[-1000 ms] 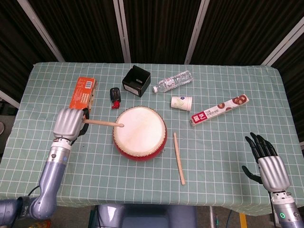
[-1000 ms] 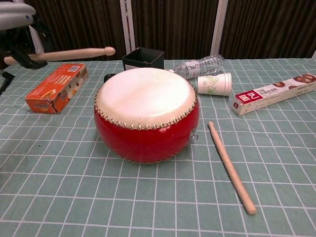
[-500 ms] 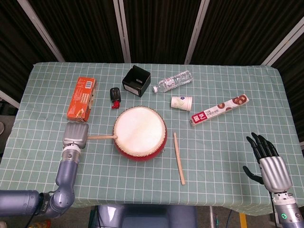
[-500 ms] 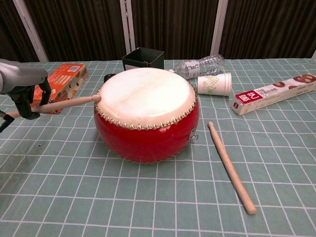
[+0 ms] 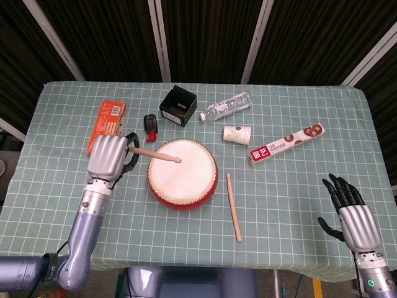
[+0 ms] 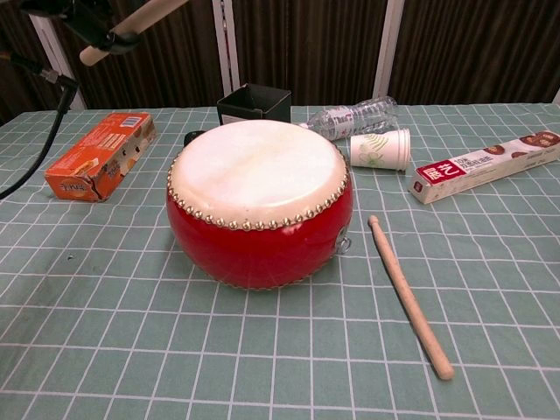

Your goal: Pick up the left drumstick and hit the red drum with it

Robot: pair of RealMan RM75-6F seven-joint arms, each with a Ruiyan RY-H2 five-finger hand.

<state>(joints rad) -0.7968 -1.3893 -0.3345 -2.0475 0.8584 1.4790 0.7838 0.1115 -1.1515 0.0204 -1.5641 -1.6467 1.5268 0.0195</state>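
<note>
At the middle of the checked table (image 5: 74,124) stands the red drum (image 5: 182,174), its pale skin facing up and ringed by studs. Left of it, the left hand (image 5: 109,156) holds the left drumstick (image 5: 154,153), fingers wrapped round the butt end; the stick reaches over the drum's left rim with its tip above the skin. In the chest view the stick (image 6: 131,24) sits high at the top-left corner, well above the drumhead (image 6: 259,171), tilted upward.

The right hand (image 5: 352,211) hangs at the table's right front edge, fingers spread and holding nothing, well apart from everything.

A second drumstick (image 5: 234,207) lies flat just right of the drum, with bare cloth beyond it. Behind the drum sit an orange box (image 5: 107,126), a small black and red object (image 5: 150,126), a black container (image 5: 178,106), a lying water bottle (image 5: 226,107), a tipped paper cup (image 5: 238,134) and a long red and white box (image 5: 286,143). The front strip of cloth lies open.
</note>
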